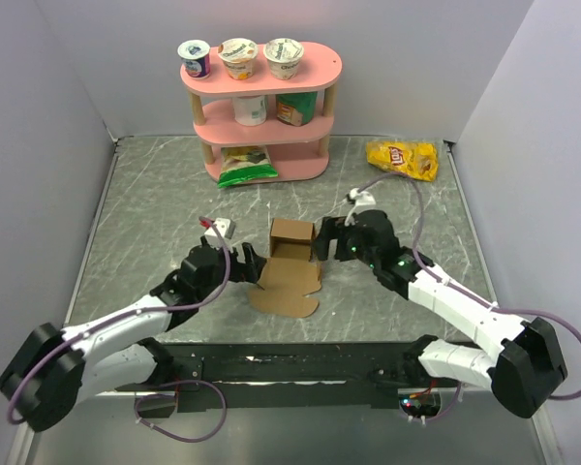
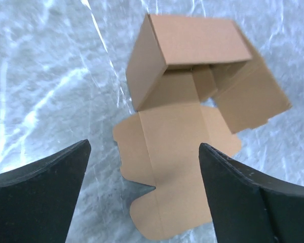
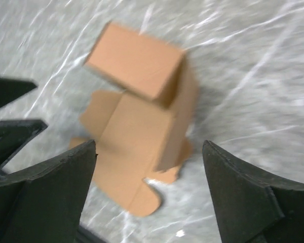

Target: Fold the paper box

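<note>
The paper box (image 1: pixel 290 260) is plain brown cardboard in the middle of the table, partly folded: its far walls stand up and a long flap lies flat toward me. In the left wrist view the box (image 2: pixel 192 86) lies ahead of my open left gripper (image 2: pixel 144 190), whose fingertips straddle the flat flap. In the right wrist view the box (image 3: pixel 142 116) is blurred, between and beyond my open right gripper (image 3: pixel 149 195). From above, my left gripper (image 1: pixel 247 269) is just left of the box and my right gripper (image 1: pixel 321 244) is at its right wall. Neither holds anything.
A pink three-tier shelf (image 1: pixel 261 107) with yogurt cups and snack packs stands at the back. A yellow chip bag (image 1: pixel 403 158) lies at the back right. Grey walls enclose the marbled table (image 1: pixel 145 203). The left fingers (image 3: pixel 10 131) show at the left of the right wrist view.
</note>
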Tool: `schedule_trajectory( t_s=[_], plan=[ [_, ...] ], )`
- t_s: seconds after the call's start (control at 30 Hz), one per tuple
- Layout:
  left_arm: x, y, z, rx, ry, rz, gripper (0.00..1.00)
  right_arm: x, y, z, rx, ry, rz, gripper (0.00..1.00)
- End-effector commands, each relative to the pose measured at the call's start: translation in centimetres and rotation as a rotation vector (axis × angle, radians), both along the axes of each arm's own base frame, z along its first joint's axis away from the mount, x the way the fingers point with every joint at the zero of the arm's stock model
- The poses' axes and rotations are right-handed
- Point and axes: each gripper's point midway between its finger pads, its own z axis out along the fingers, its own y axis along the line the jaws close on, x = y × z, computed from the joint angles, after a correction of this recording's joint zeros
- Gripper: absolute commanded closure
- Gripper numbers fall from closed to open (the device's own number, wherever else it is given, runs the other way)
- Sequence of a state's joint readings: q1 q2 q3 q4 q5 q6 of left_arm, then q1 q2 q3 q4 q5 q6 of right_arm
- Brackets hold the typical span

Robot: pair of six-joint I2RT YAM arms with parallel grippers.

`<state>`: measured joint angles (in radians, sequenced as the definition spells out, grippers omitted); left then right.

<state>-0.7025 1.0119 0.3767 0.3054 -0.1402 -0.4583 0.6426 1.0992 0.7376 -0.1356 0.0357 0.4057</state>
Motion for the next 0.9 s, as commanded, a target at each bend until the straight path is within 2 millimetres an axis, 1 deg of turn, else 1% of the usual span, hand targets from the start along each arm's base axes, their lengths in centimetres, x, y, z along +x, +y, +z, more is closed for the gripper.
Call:
schedule_trajectory(
  t_s=[0.0, 0.03, 0.07, 0.1, 0.13, 0.17, 0.2, 0.23, 0.27, 0.3, 0.33, 0.37, 0.4, 0.43, 0.5, 0.57, 0.7, 0.73, 0.83, 0.87],
  plan=[
    [0.0, -2.7, -0.1, -0.033, -0.019, -0.159, 0.08, 0.9, -3.0, -2.2, -0.041, 0.033, -0.056, 0.11],
    [0.4, -3.0, 0.5, -0.053, -0.050, -0.161, 0.08, 0.9, -3.6, -3.1, -0.063, 0.041, -0.071, 0.12],
    [0.7, -3.1, 0.4, -0.052, -0.059, -0.153, 0.09, 0.8, -3.6, -4.1, -0.081, 0.063, -0.067, 0.13],
    [1.2, -3.1, -0.3, -0.034, -0.055, -0.144, 0.09, 0.5, -3.6, -5.1, -0.090, 0.079, -0.057, 0.13],
    [1.5, -3.1, -0.4, -0.026, -0.057, -0.137, 0.10, 0.8, -3.4, -5.3, -0.087, 0.067, -0.051, 0.14],
    [1.9, -3.2, -0.5, -0.019, -0.062, -0.130, 0.12, 0.7, -3.1, -6.0, -0.088, 0.075, -0.041, 0.14],
    [2.2, -3.4, -1.2, 0.000, -0.050, -0.133, 0.12, 0.2, -2.7, -6.7, -0.075, 0.091, -0.012, 0.14],
    [2.5, -3.5, -1.4, 0.003, -0.051, -0.132, 0.14, 0.2, -2.4, -6.9, -0.069, 0.088, -0.004, 0.15],
    [2.8, -3.8, -1.0, -0.010, -0.073, -0.132, 0.15, 0.5, -1.9, -6.9, -0.058, 0.069, 0.005, 0.15],
    [3.0, -4.0, -1.6, -0.004, -0.067, -0.133, 0.16, 0.4, -1.8, -7.3, -0.062, 0.072, 0.009, 0.15],
    [3.2, -4.1, -1.7, -0.009, -0.068, -0.133, 0.17, 0.5, -1.8, -7.8, -0.073, 0.080, 0.012, 0.15],
    [3.5, -4.3, -1.5, -0.018, -0.077, -0.131, 0.20, 0.6, -1.4, -7.9, -0.072, 0.073, 0.021, 0.14],
    [4.3, -4.0, -2.1, -0.003, -0.072, -0.088, 0.21, 0.5, -1.2, -8.1, -0.076, 0.074, 0.032, 0.14],
    [4.6, -4.0, -2.2, 0.001, -0.075, -0.078, 0.23, 0.4, -1.0, -8.6, -0.089, 0.078, 0.044, 0.14],
    [5.3, -4.3, -2.1, -0.010, -0.092, -0.062, 0.26, 0.4, -0.2, -8.6, -0.094, 0.060, 0.071, 0.11],
    [5.9, -4.2, -2.1, -0.009, -0.106, -0.042, 0.27, 0.6, 0.0, -9.2, -0.111, 0.059, 0.070, 0.10],
    [7.1, -4.5, -2.3, 0.005, -0.129, -0.020, 0.30, 1.1, 0.6, -9.4, -0.106, 0.054, 0.064, 0.09],
    [7.4, -4.6, -2.0, -0.003, -0.144, -0.013, 0.30, 1.2, 0.8, -9.6, -0.106, 0.057, 0.067, 0.09],
    [7.8, -5.0, -2.1, -0.004, -0.161, -0.020, 0.34, 1.8, 0.8, -9.7, -0.110, 0.047, 0.036, 0.09],
    [8.0, -5.1, -2.5, 0.002, -0.159, -0.018, 0.37, 2.0, 0.8, -9.7, -0.112, 0.041, 0.028, 0.09]
  ],
)
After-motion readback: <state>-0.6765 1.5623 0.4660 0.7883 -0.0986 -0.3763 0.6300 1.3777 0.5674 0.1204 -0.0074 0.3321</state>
